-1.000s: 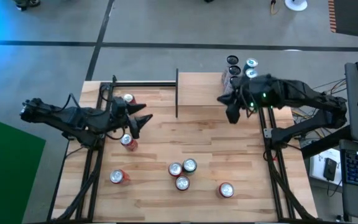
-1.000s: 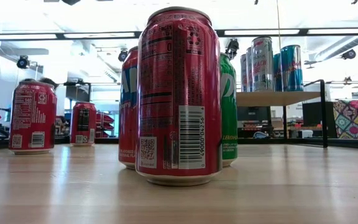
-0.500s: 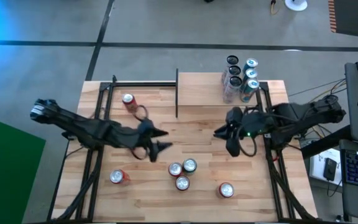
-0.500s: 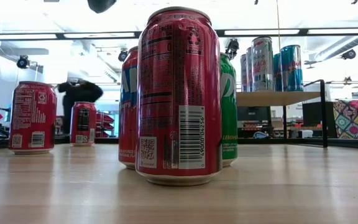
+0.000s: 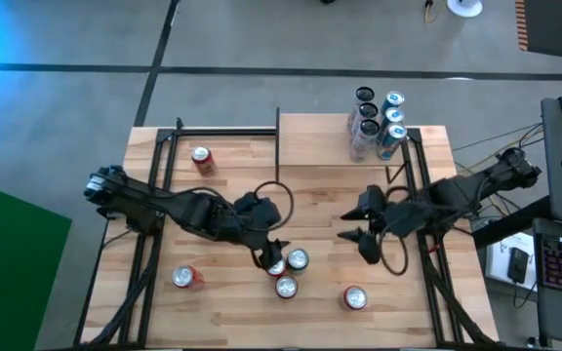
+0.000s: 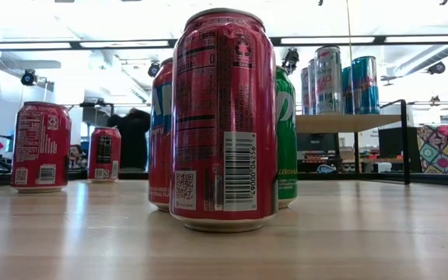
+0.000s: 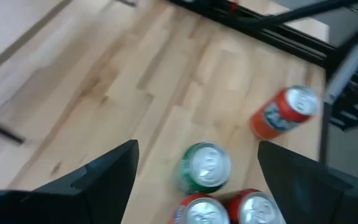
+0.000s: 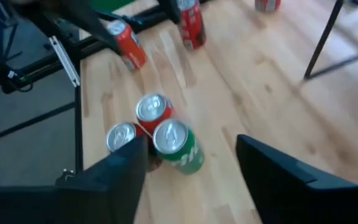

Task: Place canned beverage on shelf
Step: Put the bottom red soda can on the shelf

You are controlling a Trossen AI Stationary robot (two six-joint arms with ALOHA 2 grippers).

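I see the shelf (image 5: 344, 146) at the table's far edge, right of centre, with several tall cans (image 5: 374, 122) standing on its right end. Nearer me a cluster of three cans (image 5: 287, 272) sits mid-table — a green can (image 7: 202, 168) and two red ones, touching. My left gripper (image 5: 269, 255) hangs just over that cluster, fingers spread wide with nothing between them. My right gripper (image 5: 361, 232) hovers right of the cluster, well short of the shelf — fingers apart, empty too. Loose red cans lie on the butcher-block table (image 5: 232, 312): one far left (image 5: 201, 158), one near left (image 5: 185, 278), one near right (image 5: 355, 297).
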